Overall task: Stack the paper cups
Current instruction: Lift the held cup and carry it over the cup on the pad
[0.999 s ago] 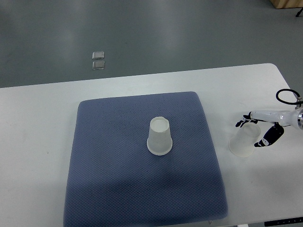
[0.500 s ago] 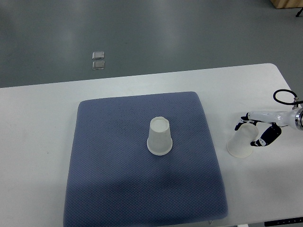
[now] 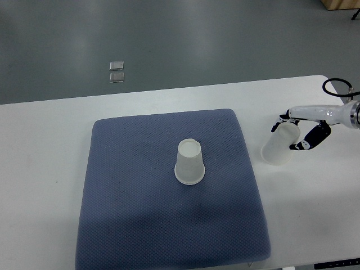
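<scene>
One cup [image 3: 278, 144] has been lifted and tilted toward the mat [image 3: 135, 214]'s right edge, gripped by the right hand [image 3: 302, 130].

The table [image 3: 45, 146] is showing plain white, and the mat [image 3: 140, 214] on it is showing a dusty blue-grey with a fine dotted weave. Both paper cups, the upside-down cup [image 3: 189, 162] and the held cup [image 3: 279, 145], are looking translucent white. The right hand [image 3: 304, 132] is showing white with black fingertips [image 3: 297, 146]. The floor [image 3: 197, 39] is appearing dull grey-green
</scene>
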{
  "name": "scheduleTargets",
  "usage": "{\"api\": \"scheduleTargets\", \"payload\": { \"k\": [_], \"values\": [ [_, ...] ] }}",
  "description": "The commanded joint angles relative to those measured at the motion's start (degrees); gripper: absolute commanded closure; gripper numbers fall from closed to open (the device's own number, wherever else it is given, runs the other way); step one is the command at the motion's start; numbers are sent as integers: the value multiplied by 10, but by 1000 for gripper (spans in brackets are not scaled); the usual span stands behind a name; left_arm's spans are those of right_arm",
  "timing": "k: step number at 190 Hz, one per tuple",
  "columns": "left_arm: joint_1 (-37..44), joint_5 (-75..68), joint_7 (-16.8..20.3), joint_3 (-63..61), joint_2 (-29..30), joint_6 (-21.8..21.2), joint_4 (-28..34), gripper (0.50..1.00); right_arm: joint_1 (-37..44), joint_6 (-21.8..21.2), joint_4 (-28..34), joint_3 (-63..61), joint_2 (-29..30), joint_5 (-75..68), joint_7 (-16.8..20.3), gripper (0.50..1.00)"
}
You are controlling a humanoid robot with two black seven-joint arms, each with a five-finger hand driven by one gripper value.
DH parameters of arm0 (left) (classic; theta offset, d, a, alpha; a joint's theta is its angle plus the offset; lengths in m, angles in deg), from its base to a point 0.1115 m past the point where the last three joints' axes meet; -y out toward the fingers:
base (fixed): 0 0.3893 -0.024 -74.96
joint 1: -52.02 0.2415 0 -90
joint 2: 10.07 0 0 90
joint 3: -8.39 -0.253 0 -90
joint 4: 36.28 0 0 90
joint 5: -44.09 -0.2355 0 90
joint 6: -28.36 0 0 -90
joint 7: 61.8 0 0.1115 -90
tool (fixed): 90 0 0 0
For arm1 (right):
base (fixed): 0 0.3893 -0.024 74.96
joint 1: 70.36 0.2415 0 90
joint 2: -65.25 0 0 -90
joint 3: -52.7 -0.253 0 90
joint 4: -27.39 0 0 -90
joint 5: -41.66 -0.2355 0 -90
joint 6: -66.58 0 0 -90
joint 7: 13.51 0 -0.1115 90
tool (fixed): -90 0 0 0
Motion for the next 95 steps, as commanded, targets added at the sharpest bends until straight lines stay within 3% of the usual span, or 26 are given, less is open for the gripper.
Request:
{"api": "scheduleTargets", "payload": {
  "k": [1, 31, 95],
  "values": [
    [0, 0, 0, 0, 0, 0, 0, 500, 50, -33, 1, 0, 3, -28, -8, 812],
    [0, 0, 0, 0, 0, 0, 0, 500, 130, -87, 3, 0, 32, -86, -7, 810],
    [0, 0, 0, 0, 0, 0, 0, 500, 213, -129, 9, 1, 138, -122, -3, 805]
  ]
}}
